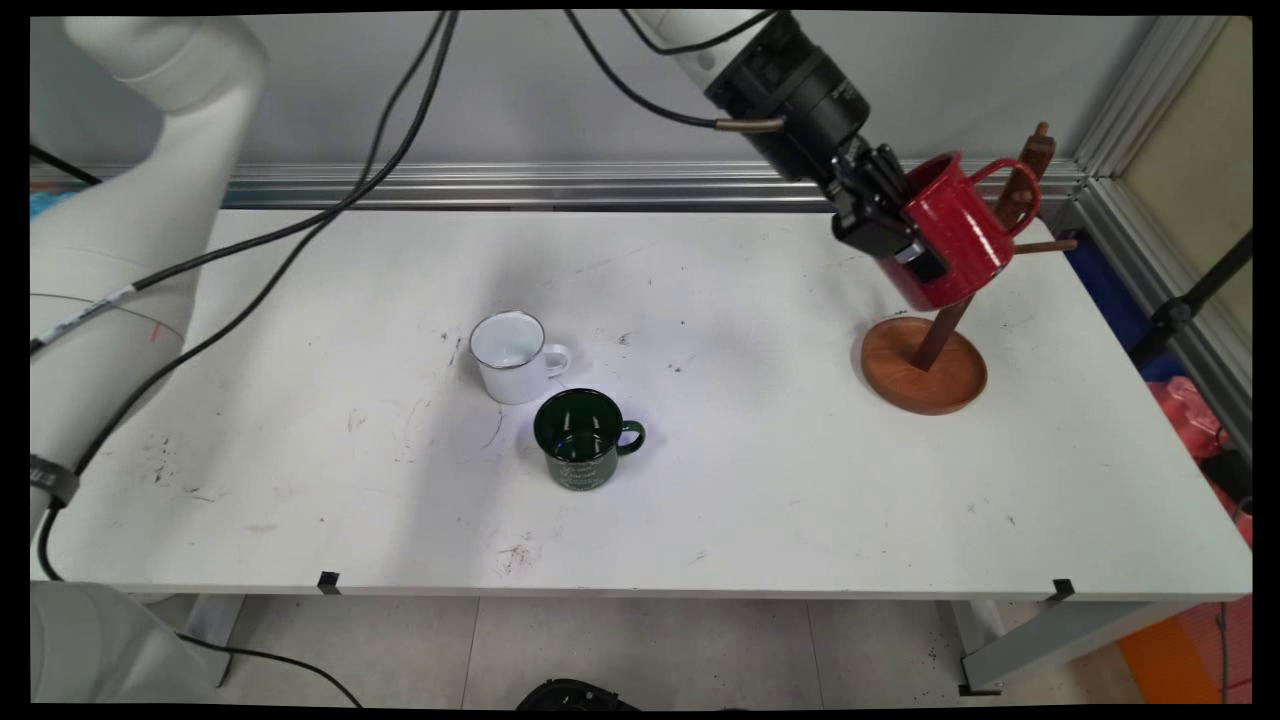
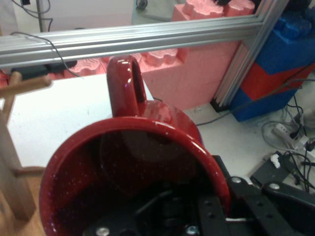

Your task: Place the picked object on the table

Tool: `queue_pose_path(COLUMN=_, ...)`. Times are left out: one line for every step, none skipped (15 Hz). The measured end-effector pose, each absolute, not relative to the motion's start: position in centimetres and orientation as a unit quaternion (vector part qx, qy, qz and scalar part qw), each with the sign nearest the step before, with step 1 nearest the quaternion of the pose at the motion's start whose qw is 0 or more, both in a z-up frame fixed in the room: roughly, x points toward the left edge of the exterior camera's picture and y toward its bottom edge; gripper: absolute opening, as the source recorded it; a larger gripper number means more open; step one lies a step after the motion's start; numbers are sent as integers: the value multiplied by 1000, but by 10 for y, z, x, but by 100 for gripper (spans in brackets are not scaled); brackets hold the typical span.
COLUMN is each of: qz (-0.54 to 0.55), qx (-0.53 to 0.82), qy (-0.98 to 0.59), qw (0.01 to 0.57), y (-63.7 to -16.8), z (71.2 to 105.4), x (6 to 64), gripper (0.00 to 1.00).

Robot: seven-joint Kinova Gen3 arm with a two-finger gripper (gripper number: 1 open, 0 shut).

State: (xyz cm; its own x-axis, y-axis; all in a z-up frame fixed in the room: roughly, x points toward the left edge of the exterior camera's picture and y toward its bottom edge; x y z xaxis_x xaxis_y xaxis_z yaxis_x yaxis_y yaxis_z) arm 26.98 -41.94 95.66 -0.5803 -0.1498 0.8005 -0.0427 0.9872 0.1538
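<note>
Fingers [image 1: 905, 238] are gripping the glossy red speckled mug [image 1: 950, 235] by its rim; we are holding it tilted at the wooden mug stand [image 1: 925, 365], near the counter's [image 1: 760, 500] far right corner, open surface spreading leftward.

Two mugs [image 1: 560, 400] left of stand [image 1: 925, 365]

A glossy red enamel mug [image 1: 950, 232], finely speckled, gleams in the matt black gripper [image 1: 905, 240], beside a smooth brown wooden mug stand [image 1: 925, 375]. Left of the stand sit a shiny white enamel mug [image 1: 515, 356] with a dark rim and a glossy dark-green mug [image 1: 583, 438]. The matt white table [image 1: 800, 480] is scuffed and smudged.
</note>
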Motion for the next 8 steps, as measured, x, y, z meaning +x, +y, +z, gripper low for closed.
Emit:
queue_pose_path(qz=-59, qx=57, qy=-888, qw=453, y=-413, z=958, x=272, gripper=0)
queue_pose_path(qz=-59, qx=60, qy=-889, qw=451, y=-405, z=960, x=274, gripper=0)
queue_pose_path(qz=-59, qx=63, qy=-890, qw=449, y=-399, z=961, x=276, gripper=0)
queue_pose_path(qz=-58, qx=66, qy=-891, qw=446, y=-392, z=963, x=279, gripper=0)
queue_pose_path(qz=-56, qx=70, qy=-892, qw=444, y=-385, z=964, x=281, gripper=0)
queue_pose_path(qz=-54, qx=73, qy=-893, qw=441, y=-379, z=965, x=283, gripper=0)
queue_pose_path(qz=-51, qx=77, qy=-894, qw=438, y=-372, z=967, x=285, gripper=0)
queue_pose_path(qz=-48, qx=82, qy=-896, qw=434, y=-365, z=968, x=287, gripper=0)
